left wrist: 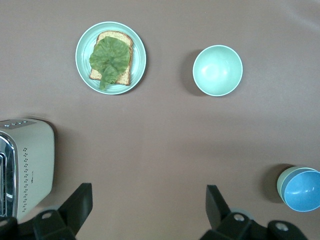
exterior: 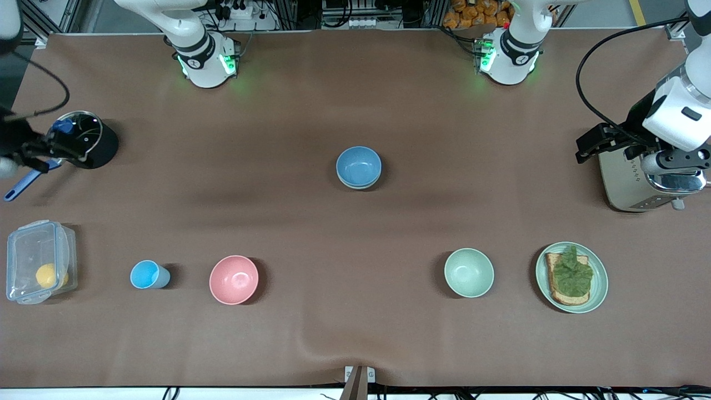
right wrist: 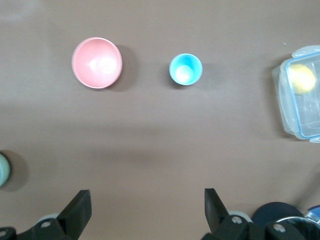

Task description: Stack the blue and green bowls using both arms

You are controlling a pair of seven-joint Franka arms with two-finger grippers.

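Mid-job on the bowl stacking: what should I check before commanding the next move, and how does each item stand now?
1. Blue bowl nested in a green bowl: ok, the stack looks made.
2. Stack upright, apart from everything else: ok.
3. Second green bowl alone and upright beside the plate: ok.
4. Left gripper open and empty, up by the toaster: ok.
5. Right gripper open and empty, up by the black pot: ok.
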